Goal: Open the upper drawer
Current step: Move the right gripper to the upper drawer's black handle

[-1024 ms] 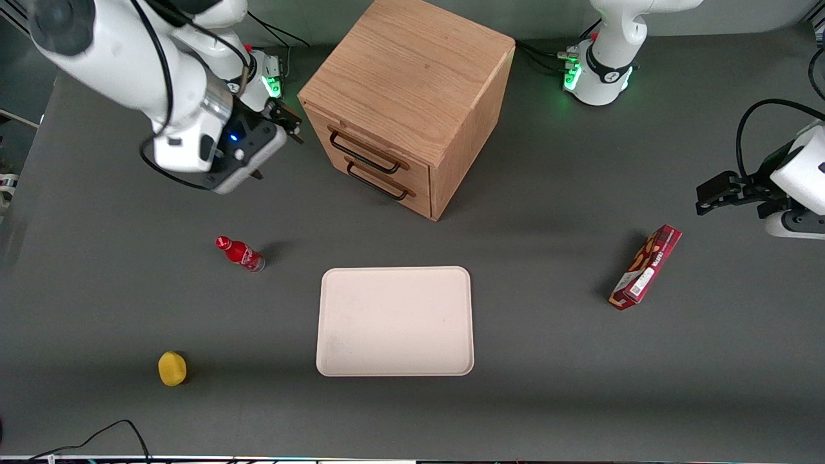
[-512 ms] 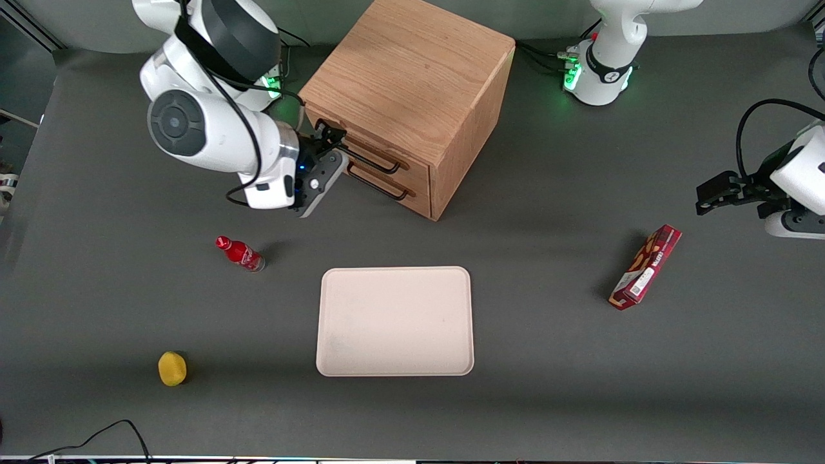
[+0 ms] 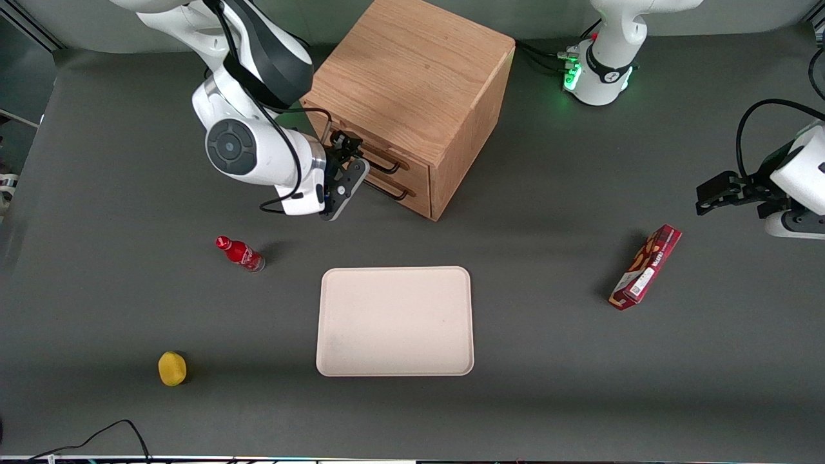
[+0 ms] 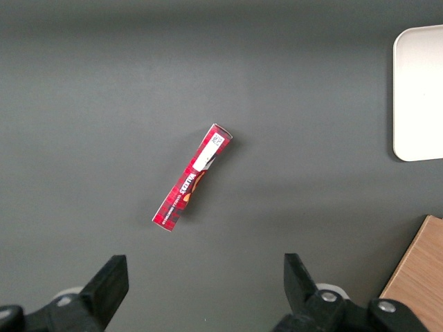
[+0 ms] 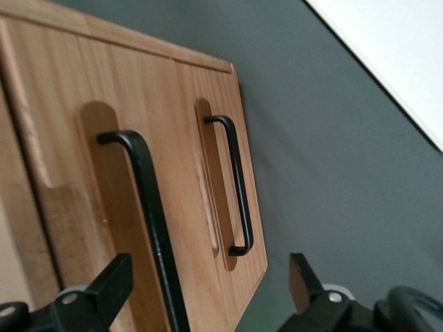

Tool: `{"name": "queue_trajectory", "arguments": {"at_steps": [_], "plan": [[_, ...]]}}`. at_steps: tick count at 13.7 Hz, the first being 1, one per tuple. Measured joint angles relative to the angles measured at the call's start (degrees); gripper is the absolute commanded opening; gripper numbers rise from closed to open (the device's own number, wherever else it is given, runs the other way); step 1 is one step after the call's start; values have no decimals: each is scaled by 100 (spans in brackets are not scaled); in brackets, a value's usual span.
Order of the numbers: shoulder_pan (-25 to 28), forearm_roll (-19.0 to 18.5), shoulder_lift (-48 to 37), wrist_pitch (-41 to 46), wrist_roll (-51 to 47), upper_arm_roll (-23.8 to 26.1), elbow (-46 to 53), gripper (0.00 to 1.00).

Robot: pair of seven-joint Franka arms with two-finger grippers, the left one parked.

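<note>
Upper drawer point(image 3: 361, 145) sits shut in oak cabinet point(image 3: 412, 77), above lower drawer point(image 3: 393, 183). Your gripper point(image 3: 345, 151) hangs just in front of it, fingers spread, nothing held — upper handle point(image 5: 149, 207) lies between them in wrist view, bar's long axis running across your closing line. You can't tell contact yet; arm hides part of handle from front camera.

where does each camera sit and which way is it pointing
Front view: high above the table, looking down at the light-oak wooden cabinet, both arms, and the gripper at the upper drawer.
Right wrist view: on the working arm, facing the drawer fronts; open black fingertips flank the upper drawer's black bar handle.
Left wrist view: on the parked arm, looking down at a red snack box.
Shared: front and left wrist views both show the box and the white rectangular tray.
</note>
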State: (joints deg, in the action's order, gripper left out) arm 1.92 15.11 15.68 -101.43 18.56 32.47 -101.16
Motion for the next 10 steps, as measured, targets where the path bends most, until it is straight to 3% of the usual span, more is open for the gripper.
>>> {"name": "queue_trajectory", "arguments": {"at_steps": [10], "plan": [[1,36,-5,-349,61,148,-385,100]]}}
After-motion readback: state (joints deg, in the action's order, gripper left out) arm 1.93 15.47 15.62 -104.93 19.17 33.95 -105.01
